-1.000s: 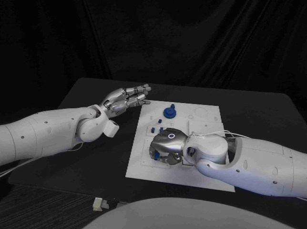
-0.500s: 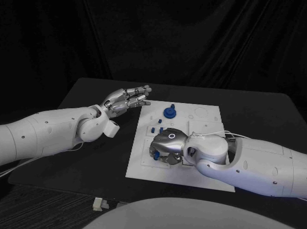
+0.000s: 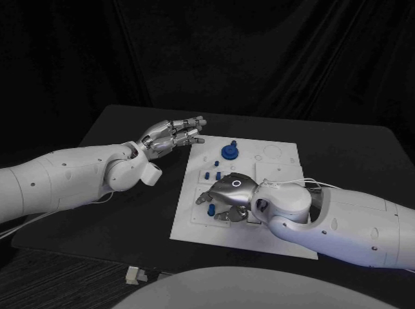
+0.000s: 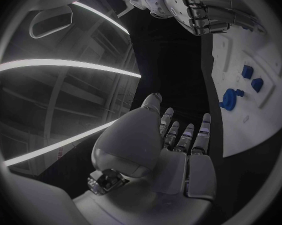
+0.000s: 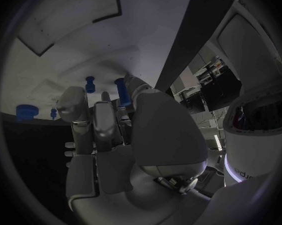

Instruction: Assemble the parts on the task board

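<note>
1. Board (image 3: pixel 263 193): white plate mid-surface (image 3: pixel 356 148).
2. Parts (image 3: pixel 228 151): small, rigid, probably light and slippery; best pinched at the stem.
3. Right robot hand (image 3: pixel 224 198): fingers curled over the board's near half; any hold is hidden.
4. Left robot hand (image 3: pixel 173 133): beside the board's far-left corner, fingers apart, empty.

Black table (image 3: pixel 124 129) against a dark draped backdrop (image 3: pixel 263 58), small white object (image 3: pixel 135 275) on the floor

Bare desk (image 3: pixel 124 129) along the left edge, past the left hand (image 3: pixel 173 133) hovering off the task board (image 3: pixel 277 161). Upright blue parts (image 3: pixel 228 151) crowding the board's far left; right hand (image 3: pixel 224 199) blocking its near left; far right open.
</note>
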Tool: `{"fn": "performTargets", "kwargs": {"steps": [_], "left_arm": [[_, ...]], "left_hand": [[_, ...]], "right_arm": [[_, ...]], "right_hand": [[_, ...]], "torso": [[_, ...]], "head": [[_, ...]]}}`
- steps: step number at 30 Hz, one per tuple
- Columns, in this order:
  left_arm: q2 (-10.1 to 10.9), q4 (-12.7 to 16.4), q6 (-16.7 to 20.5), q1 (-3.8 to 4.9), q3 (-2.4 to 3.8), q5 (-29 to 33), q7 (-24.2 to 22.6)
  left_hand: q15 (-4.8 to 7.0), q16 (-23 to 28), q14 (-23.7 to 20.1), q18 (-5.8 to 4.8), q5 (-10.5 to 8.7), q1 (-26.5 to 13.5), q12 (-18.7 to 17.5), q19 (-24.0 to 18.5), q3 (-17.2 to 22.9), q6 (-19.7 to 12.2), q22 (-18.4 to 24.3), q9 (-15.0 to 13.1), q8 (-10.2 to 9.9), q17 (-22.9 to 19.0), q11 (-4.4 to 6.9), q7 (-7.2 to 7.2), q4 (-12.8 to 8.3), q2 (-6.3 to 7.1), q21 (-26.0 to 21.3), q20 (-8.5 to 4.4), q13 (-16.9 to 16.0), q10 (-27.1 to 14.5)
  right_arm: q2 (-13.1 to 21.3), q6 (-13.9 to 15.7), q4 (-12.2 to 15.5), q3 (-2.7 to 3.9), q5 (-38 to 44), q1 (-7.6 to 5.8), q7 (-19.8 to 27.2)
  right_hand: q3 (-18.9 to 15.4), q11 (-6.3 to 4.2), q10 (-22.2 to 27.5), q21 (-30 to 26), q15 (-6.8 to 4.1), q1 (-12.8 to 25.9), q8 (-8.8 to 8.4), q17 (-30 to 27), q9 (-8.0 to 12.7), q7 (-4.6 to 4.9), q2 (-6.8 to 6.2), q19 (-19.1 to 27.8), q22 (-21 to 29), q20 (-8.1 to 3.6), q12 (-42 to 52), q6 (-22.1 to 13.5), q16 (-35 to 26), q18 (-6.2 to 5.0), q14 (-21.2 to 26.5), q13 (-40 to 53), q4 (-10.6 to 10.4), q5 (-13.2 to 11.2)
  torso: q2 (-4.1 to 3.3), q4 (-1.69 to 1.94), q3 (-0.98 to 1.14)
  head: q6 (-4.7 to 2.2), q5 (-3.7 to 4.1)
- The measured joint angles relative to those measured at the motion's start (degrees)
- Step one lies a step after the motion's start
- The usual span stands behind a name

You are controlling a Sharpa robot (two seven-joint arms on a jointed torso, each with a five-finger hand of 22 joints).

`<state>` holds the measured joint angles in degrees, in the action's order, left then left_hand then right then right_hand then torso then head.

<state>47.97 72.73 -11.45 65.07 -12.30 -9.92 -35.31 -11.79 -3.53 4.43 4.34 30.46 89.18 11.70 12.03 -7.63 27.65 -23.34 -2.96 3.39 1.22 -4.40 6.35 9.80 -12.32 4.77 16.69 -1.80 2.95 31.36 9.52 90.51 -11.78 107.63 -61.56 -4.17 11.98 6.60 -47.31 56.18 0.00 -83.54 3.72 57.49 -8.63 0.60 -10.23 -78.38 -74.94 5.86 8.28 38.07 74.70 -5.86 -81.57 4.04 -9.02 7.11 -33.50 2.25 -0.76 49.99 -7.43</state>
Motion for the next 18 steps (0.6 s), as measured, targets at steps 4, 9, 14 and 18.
{"fn": "performTargets", "kwargs": {"steps": [4,9,14,18], "left_arm": [[0.01,-0.09,-0.04,-0.01,0.00,0.00,0.10],[0.08,-0.17,-0.07,-0.02,0.00,0.00,0.23],[0.05,-0.21,-0.09,-0.02,0.00,0.00,0.30],[0.00,-0.24,-0.11,-0.03,0.00,0.00,0.32]], "left_hand": [[0.00,-0.22,0.00,0.01,0.22,0.00,0.00,0.00,0.16,0.00,0.00,0.00,0.00,0.00,0.00,0.00,-0.16,0.00,0.00,0.00,0.00,0.00],[0.00,-0.22,0.00,0.01,0.22,0.00,0.00,0.00,0.16,0.00,-0.06,0.00,0.00,0.00,0.00,0.00,-0.16,0.00,0.00,0.00,0.00,0.00],[0.00,-0.22,0.00,0.01,0.22,0.00,0.00,0.00,0.16,0.00,-0.12,0.00,0.00,0.00,0.00,0.00,-0.16,0.00,0.00,0.00,0.00,0.00],[0.00,-0.22,0.00,0.02,0.22,0.00,0.00,0.00,0.16,0.00,-0.12,0.01,0.00,0.00,0.00,0.00,-0.16,0.00,0.00,0.00,0.00,0.00]], "right_arm": [[1.46,1.23,0.90,-0.11,0.01,-0.01,-0.13],[4.26,4.88,3.27,-0.24,-0.06,-1.89,0.08],[8.06,10.28,6.74,-0.17,-2.64,-5.54,1.20],[12.02,14.23,9.35,-0.13,-8.65,-9.94,3.09]], "right_hand": [[-4.29,-0.02,3.31,-0.65,0.03,-1.80,0.39,-0.42,0.73,-0.16,-1.81,0.27,-0.01,0.09,1.35,-0.41,0.00,0.00,0.22,-0.10,-5.94,-1.67],[-7.37,0.14,4.97,-0.96,0.11,0.20,0.84,-0.22,1.15,-0.01,-3.64,0.29,-0.01,0.07,2.60,-0.06,0.00,0.01,0.31,-0.16,-8.01,-2.41],[-6.72,0.07,3.65,-0.96,0.11,2.53,1.73,0.07,0.99,0.68,-2.33,0.29,0.00,0.07,5.01,2.90,0.01,0.01,0.30,0.15,-7.90,-2.49],[-3.01,-1.14,-5.20,-1.71,0.03,-1.23,5.46,-0.71,-0.27,4.17,2.68,0.52,0.00,0.30,12.16,10.04,-0.01,0.01,0.81,2.59,-5.58,2.56]], "torso": [[-0.01,0.00,0.00],[0.00,0.00,0.00],[0.02,-0.01,0.01],[0.03,0.00,0.01]], "head": [[0.00,-0.12],[0.00,0.13],[0.00,0.36],[0.00,0.53]]}}
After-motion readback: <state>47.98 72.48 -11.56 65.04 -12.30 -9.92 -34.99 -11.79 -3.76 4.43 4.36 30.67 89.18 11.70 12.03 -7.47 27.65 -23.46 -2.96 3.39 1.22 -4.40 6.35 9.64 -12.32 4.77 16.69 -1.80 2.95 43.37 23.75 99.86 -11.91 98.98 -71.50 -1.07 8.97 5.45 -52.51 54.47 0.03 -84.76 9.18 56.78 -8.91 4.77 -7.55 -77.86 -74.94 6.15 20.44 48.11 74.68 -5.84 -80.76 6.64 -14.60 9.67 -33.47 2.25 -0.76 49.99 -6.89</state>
